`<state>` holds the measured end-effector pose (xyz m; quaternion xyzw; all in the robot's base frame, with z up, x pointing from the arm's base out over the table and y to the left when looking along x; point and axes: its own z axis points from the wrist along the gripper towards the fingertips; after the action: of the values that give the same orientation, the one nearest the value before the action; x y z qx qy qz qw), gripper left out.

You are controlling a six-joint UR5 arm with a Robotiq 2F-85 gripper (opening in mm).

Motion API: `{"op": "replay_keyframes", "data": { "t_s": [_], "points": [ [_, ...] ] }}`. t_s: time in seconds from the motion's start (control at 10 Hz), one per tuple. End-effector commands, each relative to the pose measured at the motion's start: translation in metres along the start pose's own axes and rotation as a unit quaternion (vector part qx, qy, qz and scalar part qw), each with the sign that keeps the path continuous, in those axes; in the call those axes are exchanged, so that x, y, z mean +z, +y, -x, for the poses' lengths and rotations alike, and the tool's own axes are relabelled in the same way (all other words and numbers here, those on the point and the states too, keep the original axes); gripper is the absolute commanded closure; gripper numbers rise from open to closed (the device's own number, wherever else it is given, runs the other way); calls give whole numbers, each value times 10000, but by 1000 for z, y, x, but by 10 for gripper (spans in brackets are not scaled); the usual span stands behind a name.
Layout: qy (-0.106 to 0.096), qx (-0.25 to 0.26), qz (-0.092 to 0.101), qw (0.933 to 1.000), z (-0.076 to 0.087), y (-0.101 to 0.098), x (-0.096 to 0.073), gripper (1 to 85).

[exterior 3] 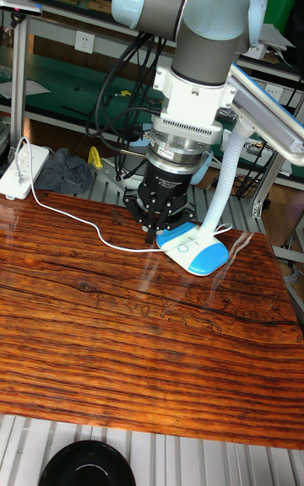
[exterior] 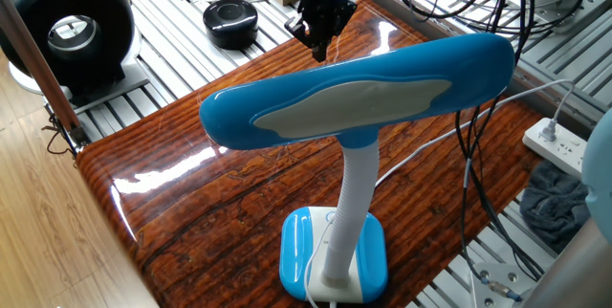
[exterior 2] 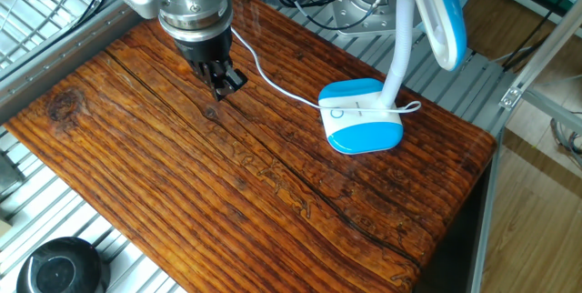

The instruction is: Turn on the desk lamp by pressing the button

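Note:
The desk lamp [exterior: 363,88] has a glossy sky-blue head with a pale grey panel that does not glow, a white neck and a blue-and-white base [exterior 2: 359,116]. A small round button [exterior 2: 337,113] sits on the white top of the base, on the side facing my gripper. My gripper [exterior 2: 221,91] hangs well above the wooden table, to the left of the base, with clear space between them. Its fingertips touch each other and hold nothing. From the opposite side the gripper [exterior: 319,55] shows behind the lamp head. In the tall view the gripper [exterior 3: 152,237] hovers beside the base [exterior 3: 196,250].
The lamp's white cable [exterior 2: 264,79] runs across the table under the gripper to a power strip [exterior 3: 17,170]. A black round fan-like device [exterior: 67,31] and a black disc [exterior: 230,21] lie off the table on the metal slats. Cables hang at the back.

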<state>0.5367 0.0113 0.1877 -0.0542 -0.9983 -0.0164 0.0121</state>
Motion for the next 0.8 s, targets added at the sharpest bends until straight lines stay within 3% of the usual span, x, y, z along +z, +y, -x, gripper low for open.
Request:
{"op": "replay_keyframes", "data": {
  "t_s": [0.0, 0.2, 0.5, 0.7],
  "points": [
    [27, 342, 418, 9985, -7, 13, 3, 847],
    [242, 609, 660, 9957, -21, 23, 3, 847],
    [531, 806, 871, 9915, -41, 34, 6, 847],
    [619, 969, 955, 9888, -49, 34, 12, 847]
  ]
}}
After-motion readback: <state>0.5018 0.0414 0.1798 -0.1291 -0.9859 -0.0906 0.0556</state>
